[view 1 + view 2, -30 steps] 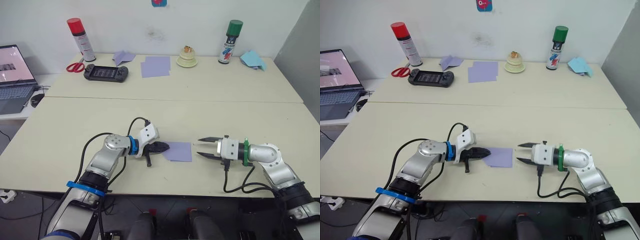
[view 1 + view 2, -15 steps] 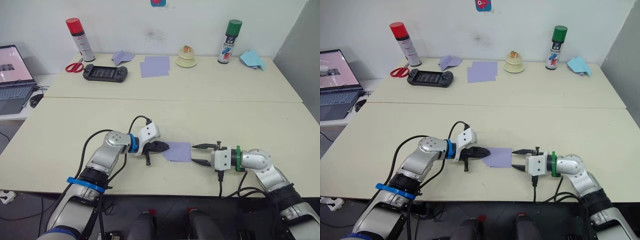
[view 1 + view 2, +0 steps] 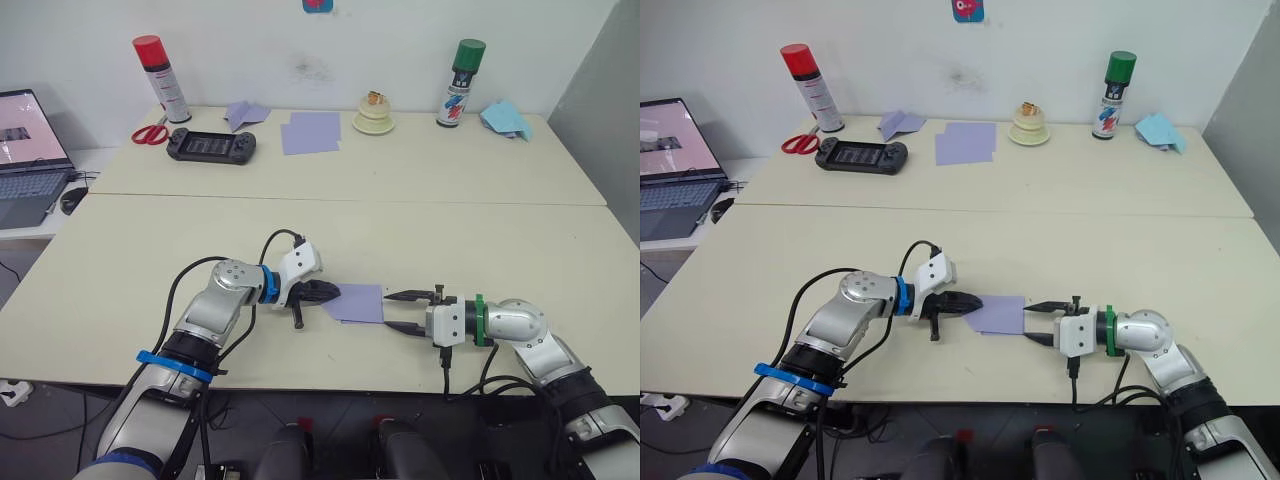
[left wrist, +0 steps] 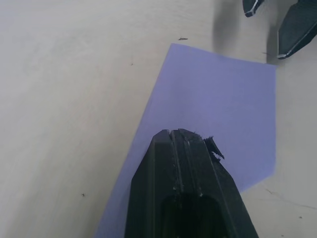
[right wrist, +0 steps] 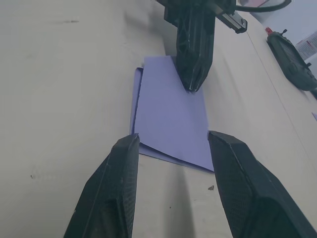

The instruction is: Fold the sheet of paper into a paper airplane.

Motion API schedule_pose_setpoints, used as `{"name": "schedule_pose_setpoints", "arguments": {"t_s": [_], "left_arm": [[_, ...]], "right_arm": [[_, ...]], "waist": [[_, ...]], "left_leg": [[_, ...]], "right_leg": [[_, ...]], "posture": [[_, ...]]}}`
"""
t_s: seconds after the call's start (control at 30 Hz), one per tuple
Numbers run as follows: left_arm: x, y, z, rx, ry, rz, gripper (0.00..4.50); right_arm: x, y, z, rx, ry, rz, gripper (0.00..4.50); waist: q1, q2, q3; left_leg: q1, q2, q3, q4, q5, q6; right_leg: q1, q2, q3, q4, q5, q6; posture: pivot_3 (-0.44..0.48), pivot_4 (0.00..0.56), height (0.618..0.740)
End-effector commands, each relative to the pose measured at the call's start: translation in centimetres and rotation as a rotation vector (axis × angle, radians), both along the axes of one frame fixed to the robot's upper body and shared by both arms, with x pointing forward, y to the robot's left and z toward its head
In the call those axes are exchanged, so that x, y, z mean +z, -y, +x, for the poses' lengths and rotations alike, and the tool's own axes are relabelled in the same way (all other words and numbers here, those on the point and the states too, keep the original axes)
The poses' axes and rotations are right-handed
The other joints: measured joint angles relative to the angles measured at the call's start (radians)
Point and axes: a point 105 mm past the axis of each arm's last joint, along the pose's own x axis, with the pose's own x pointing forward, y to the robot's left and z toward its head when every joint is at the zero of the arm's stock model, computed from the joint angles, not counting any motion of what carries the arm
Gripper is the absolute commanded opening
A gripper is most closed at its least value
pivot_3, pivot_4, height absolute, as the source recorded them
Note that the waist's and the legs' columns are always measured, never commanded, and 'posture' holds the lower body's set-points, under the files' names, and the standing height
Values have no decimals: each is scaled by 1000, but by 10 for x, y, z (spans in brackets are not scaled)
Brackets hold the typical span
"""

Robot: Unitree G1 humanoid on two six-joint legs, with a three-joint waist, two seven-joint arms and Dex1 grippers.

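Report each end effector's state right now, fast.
Left end effector: shut, tip pressing down on the purple paper.
Right end effector: open, empty, fingers at the paper's near edge.

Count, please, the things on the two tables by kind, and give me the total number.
Spray cans: 2, red-capped, green-capped
Lavender papers: 4, folded sheet of paper, folded plane, overlapping pair
Light-blue folded paper: 1
Scissors: 1
Game console: 1
Small cream dish: 1
Total: 10

two cream tables (image 3: pixel 420 180) against white wall (image 3: pixel 300 45).
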Motion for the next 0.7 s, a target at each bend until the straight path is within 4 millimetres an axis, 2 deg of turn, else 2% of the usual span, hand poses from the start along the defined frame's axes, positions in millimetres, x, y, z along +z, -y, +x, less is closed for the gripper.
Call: {"name": "schedule_pose_setpoints", "arguments": {"t_s": [0.03, 0.17, 0.7], "left_arm": [[13, 6, 0, -18, 36, -30, 0], [15, 5, 1, -20, 41, -33, 0], [20, 5, 3, -16, 50, -42, 0]], "right_arm": [[6, -5, -1, 13, 33, 22, 2245], [1, -6, 4, -6, 38, 8, 2245], [-3, -1, -2, 38, 66, -43, 2245]], "waist": [[0, 0, 0], [0, 0, 0], [0, 0, 0]], "left_leg": [[0, 0, 0, 0, 0, 0], [0, 0, 0, 0, 0, 0], [0, 0, 0, 0, 0, 0]], "right_leg": [[0, 0, 0, 0, 0, 0], [0, 0, 0, 0, 0, 0], [0, 0, 0, 0, 0, 0]], "posture": [[0, 150, 740], [0, 150, 740], [0, 150, 740]]}}
